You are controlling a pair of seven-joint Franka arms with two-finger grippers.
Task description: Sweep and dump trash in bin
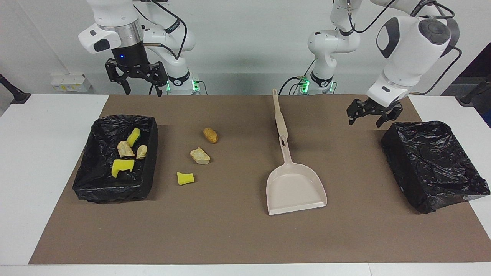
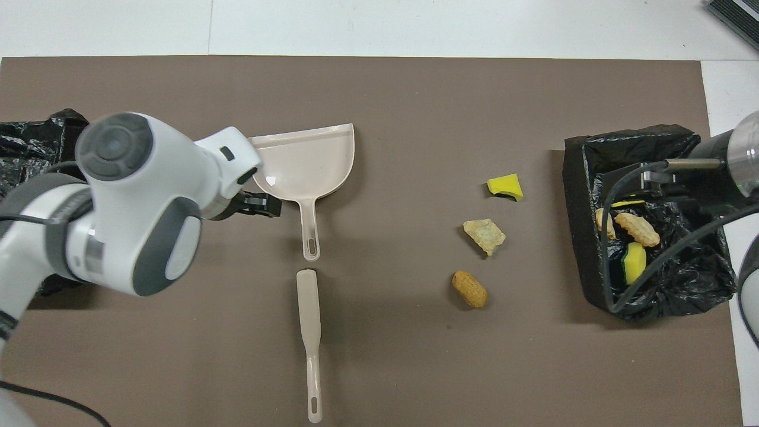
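Note:
Three scraps of trash lie on the brown mat beside the filled bin [image 1: 115,193]: a brown lump [image 1: 210,135], a beige lump [image 1: 200,156] and a yellow chunk [image 1: 185,178]. They also show in the overhead view: the brown lump [image 2: 469,289], the beige lump [image 2: 484,234], the yellow chunk [image 2: 506,187]. In that bin lie two yellow chunks [image 1: 122,166] and two beige lumps [image 1: 125,149]. My right gripper [image 1: 134,78] is open and empty, raised high by the filled bin. My left gripper [image 1: 370,115] is open and empty, well above the mat between the second bin [image 1: 433,165] and the dustpan.
A beige dustpan [image 1: 295,188] lies mid-mat with its handle toward the robots. A beige brush [image 1: 279,115] lies in line with it, nearer to the robots. The second black-lined bin stands at the left arm's end of the table. White table borders the mat.

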